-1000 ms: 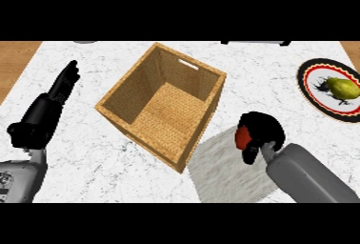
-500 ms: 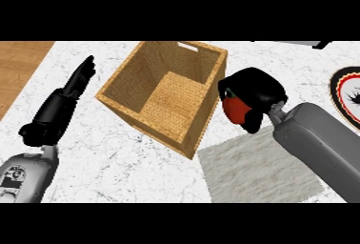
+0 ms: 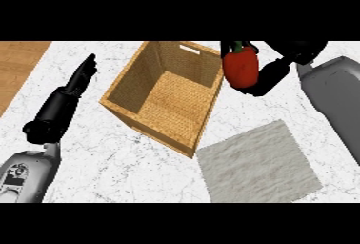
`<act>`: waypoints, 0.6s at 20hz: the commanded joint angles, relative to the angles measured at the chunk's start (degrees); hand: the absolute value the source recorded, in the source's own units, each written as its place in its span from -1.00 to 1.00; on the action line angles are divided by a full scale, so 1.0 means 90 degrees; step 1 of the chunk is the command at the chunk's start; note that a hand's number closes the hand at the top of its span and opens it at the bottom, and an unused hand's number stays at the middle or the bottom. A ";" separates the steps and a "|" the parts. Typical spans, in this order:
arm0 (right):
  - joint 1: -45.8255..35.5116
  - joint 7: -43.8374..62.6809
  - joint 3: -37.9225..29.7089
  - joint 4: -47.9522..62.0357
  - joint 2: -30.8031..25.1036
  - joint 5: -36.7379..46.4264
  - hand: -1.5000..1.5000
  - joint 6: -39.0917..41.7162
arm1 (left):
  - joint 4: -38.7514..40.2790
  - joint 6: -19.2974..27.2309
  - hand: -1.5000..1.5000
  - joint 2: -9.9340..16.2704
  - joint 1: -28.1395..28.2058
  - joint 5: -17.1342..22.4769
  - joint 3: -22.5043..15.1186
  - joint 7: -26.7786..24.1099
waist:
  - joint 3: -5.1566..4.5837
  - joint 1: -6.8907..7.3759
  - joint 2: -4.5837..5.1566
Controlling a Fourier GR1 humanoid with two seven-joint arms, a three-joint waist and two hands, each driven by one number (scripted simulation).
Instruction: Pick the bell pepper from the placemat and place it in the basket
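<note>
Left hand (image 3: 79, 81) at left, fingers straight, resting, well apart from basket. One wicker basket (image 3: 128, 89) centre on marble surface (image 3: 112, 157), nothing inside. One grey placemat (image 3: 256, 164) lower right, bare. One red bell pepper (image 3: 240, 68) raised just beside basket's right rim, right hand (image 3: 271, 76) curled round it.

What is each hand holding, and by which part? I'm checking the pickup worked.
The right hand holds the red pepper, fingers curled round its side and back. The left hand is open and holds nothing.
</note>
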 commanded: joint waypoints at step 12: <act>-0.2969 -0.1773 -0.0808 0.3029 0.0319 -0.1339 1.00 0.3132 | 0.0337 -0.0032 0.00 0.0037 0.0191 -0.0038 0.0166 -0.0140 | -0.0067 -0.0393 -0.0237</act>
